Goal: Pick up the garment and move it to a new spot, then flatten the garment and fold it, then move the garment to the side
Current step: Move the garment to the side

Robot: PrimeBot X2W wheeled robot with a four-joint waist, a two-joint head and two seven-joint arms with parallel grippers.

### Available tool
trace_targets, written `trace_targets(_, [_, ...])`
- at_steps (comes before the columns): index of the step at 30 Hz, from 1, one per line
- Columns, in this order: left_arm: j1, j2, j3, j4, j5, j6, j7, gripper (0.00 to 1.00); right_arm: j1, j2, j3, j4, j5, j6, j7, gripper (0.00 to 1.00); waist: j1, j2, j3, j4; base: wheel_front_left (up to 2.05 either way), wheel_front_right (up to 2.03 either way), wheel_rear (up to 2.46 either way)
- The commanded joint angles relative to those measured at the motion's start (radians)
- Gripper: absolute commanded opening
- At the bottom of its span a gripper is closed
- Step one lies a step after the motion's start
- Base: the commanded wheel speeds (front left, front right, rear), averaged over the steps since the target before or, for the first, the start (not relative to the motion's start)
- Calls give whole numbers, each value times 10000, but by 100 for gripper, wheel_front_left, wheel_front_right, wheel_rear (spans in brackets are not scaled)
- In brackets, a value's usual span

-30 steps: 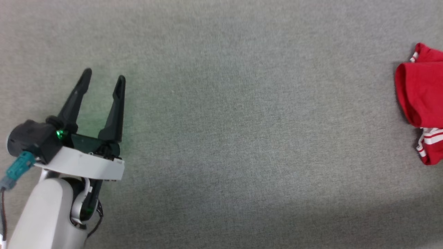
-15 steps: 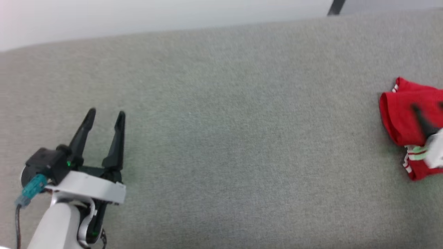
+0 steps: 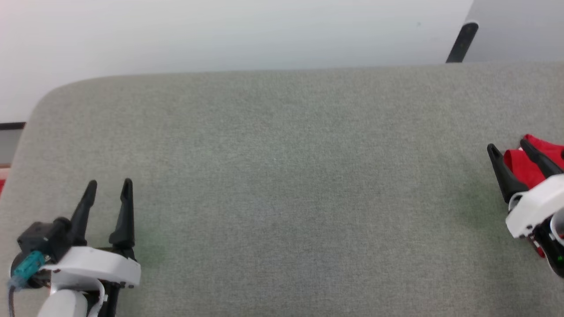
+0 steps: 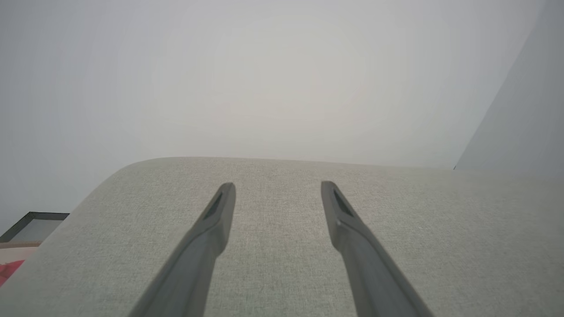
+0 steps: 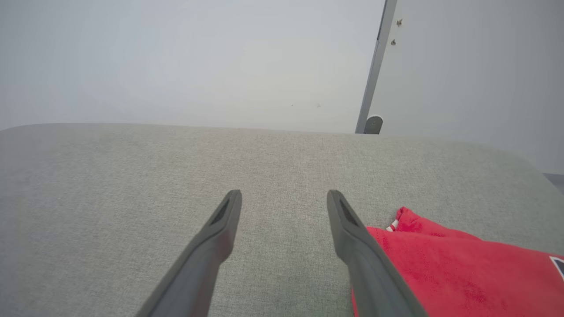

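The garment (image 3: 526,168) is a folded red bundle at the right edge of the grey table in the head view, mostly hidden behind my right gripper (image 3: 507,148). That gripper is open, its fingers pointing up the view just left of and over the cloth. In the right wrist view the garment (image 5: 445,268) lies to the right of the right gripper (image 5: 284,196), beside the right finger, and nothing sits between the fingers. My left gripper (image 3: 109,185) stands open at the lower left over bare table, far from the garment; the left wrist view shows the left gripper (image 4: 278,187) empty.
The grey fabric-covered table (image 3: 282,176) has a rounded far-left corner and a far edge against a pale wall (image 3: 220,35). A dark post (image 3: 458,43) stands behind the far edge at the right. The floor (image 3: 9,145) shows past the left edge.
The head camera has tilted up, bringing the table's far edge and the wall into view. My right gripper has come into the picture beside the garment. Both grippers stay open.
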State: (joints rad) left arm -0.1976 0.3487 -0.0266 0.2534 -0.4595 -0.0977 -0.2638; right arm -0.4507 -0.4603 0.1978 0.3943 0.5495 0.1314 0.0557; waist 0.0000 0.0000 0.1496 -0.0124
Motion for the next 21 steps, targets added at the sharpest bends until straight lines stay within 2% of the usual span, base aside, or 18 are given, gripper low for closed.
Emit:
trace_targets(1, [130, -99, 33, 43, -92, -68, 7, 100, 255, 14, -109, -94, -174, -13, -227, 100, 0, 0, -230, 152, 0, 0, 0])
trace_targets(8, [631, -264, 164, 207, 85, -120, 6, 100, 1539, 108, -1155, -728, -509, -15, -570, 100, 0, 0, -706, 131, 0, 0, 0])
trace_targets(13, [902, -409, 179, 133, 240, -151, 5, 100, 2628, 304, -1953, -1659, -593, -13, -491, 100, 0, 0, -950, 110, 0, 0, 0])
trace_targets(21, [1253, -560, 375, -53, 418, -166, 4, 100, 3789, 1092, -2679, -3346, -863, -13, -342, 100, 0, 0, -1216, 102, 0, 0, 0])
